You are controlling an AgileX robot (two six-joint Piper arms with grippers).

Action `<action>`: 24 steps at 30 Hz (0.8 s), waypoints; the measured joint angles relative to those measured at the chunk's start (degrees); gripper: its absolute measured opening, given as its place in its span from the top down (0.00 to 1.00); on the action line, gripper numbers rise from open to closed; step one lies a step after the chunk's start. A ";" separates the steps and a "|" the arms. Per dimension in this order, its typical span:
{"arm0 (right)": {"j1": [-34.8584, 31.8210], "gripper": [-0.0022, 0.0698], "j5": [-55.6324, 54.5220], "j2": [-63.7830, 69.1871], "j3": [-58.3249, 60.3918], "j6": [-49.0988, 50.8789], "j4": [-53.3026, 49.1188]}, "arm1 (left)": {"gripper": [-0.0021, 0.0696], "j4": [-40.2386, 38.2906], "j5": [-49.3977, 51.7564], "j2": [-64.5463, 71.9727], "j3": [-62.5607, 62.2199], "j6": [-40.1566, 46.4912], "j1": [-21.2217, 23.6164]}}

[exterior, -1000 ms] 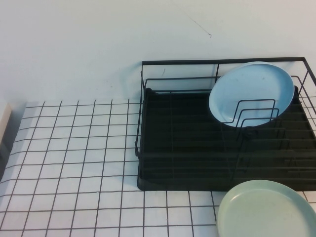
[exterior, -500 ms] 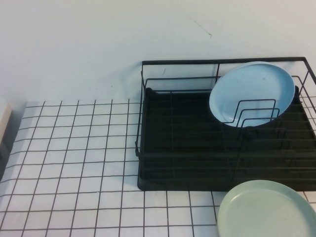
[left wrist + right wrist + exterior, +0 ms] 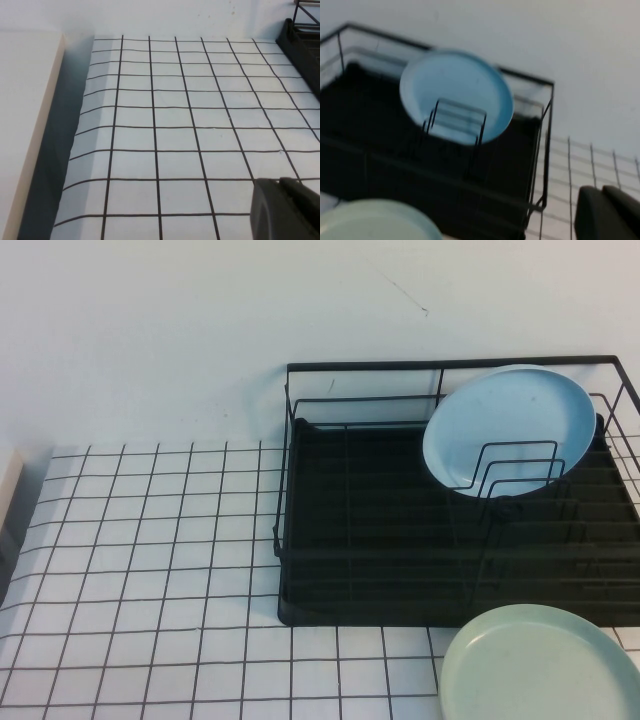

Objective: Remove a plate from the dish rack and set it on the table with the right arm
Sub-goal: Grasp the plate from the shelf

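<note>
- Currently I'm approaching: my right gripper (image 3: pixel 612 214) hangs off from the sky-blue plate (image 3: pixel 508 428) propped in the dish rack (image 3: pixel 330 540); jaws' state unclear.
- Next, reach its rim.
- Left gripper (image 3: pixel 287 210) parked above the table (image 3: pixel 175 130), spread indiscernible.

I see the white grid-patterned table (image 3: pixel 150 570) carrying the large black wire dish rack (image 3: pixel 380 570) and, just beside its near edge, a pale mint-green round plate (image 3: pixel 540 665).
</note>
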 joint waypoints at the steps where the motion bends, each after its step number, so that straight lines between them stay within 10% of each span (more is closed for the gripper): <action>1: 0.00 0.97 2.15 2.93 -1.69 -2.61 0.27 | 0.98 0.00 0.00 0.00 0.00 0.00 0.00; 14: 0.00 0.94 11.00 45.10 -22.72 -40.57 15.30 | 0.98 0.00 0.00 0.00 0.00 0.00 0.00; 24: 0.00 0.42 4.73 61.38 -35.77 -72.31 32.98 | 0.98 0.00 0.00 0.00 0.00 -0.12 0.00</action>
